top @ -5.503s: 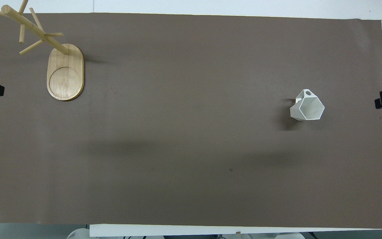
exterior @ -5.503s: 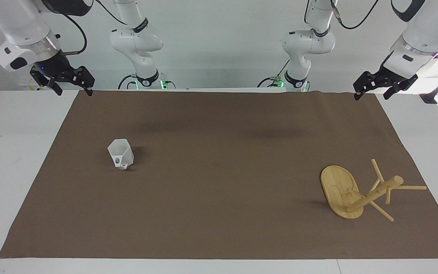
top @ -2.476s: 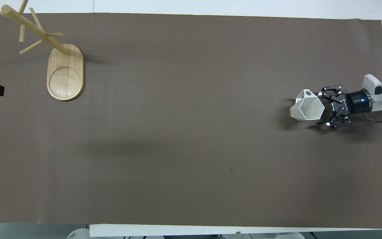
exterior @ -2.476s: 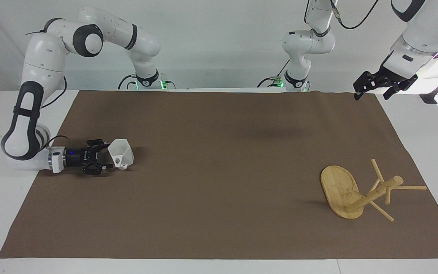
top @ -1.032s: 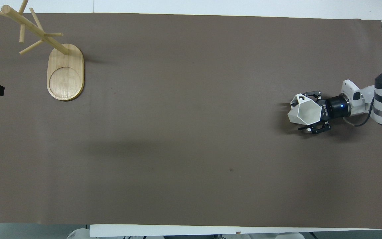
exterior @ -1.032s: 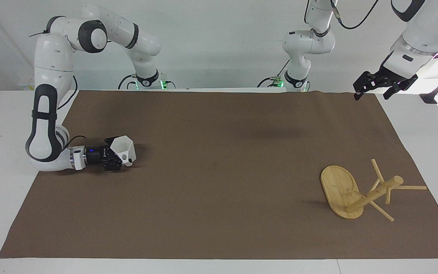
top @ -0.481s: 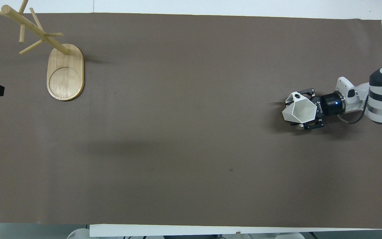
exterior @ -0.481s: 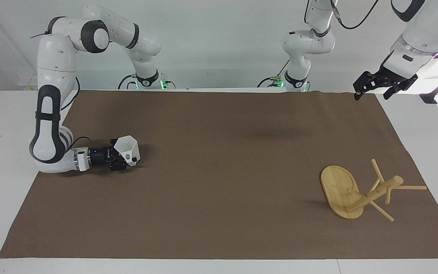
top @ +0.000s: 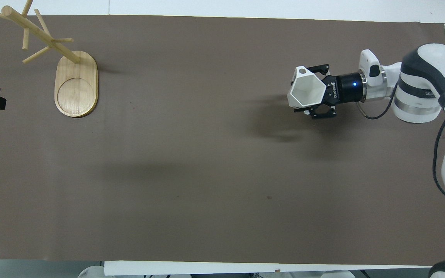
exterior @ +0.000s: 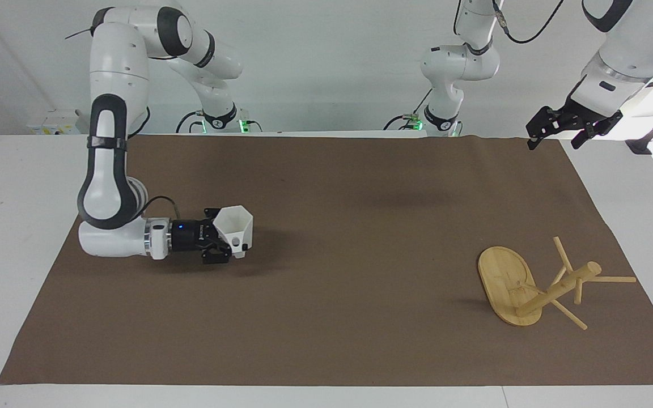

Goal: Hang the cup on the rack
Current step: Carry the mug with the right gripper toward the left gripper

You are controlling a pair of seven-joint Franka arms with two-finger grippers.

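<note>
Both arms are glossy white with black bands at the joints and thin black cables. The right gripper [exterior: 225,245] is black, a blue light glowing just behind it.

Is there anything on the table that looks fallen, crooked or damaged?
No, nothing stands out. The rack stands upright on the mat, and the cup sits, opening up, in the right end effector.

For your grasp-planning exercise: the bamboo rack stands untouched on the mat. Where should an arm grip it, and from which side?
Probably the rack's central post, fingers coming sideways between pegs, from the side away from its oval base: the post stands at one end, and the base is too wide to span.
</note>
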